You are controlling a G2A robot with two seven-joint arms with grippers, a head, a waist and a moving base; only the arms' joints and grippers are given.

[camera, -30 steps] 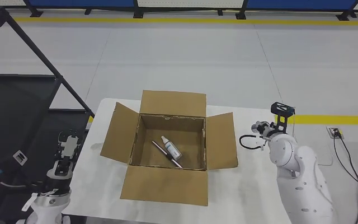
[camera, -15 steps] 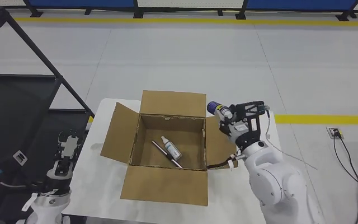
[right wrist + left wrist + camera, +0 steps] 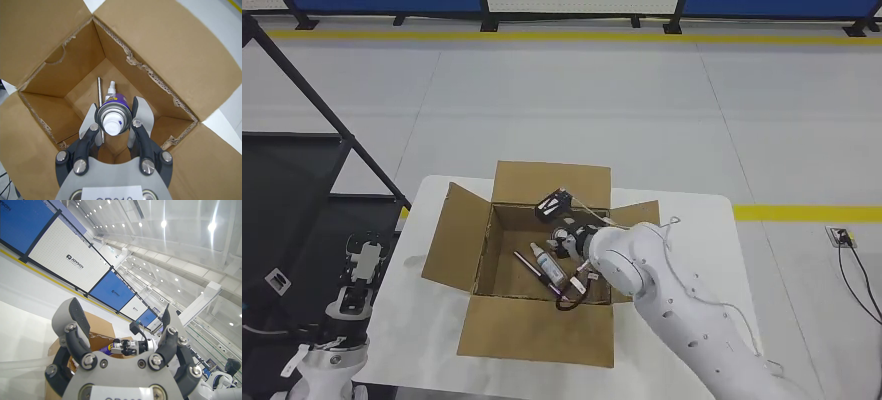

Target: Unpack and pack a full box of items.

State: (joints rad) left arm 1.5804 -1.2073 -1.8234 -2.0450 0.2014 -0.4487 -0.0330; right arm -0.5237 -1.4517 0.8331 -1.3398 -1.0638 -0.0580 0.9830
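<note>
Now our right gripper [image 3: 115, 106] pinches one spray can [image 3: 114, 121] over the box [image 3: 542, 340], just toward 1 o'clock of its middle; we should lower it clear of the one rod [image 3: 99, 89] and one small bottle [image 3: 111, 88] before letting go; our left gripper [image 3: 122, 309], at the table's 9 o'clock, is spread and empty.

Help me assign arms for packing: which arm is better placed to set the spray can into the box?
Right. The right gripper grips the spray can over the open box. The left gripper is open and empty, outside the box near the table's edge.
</note>
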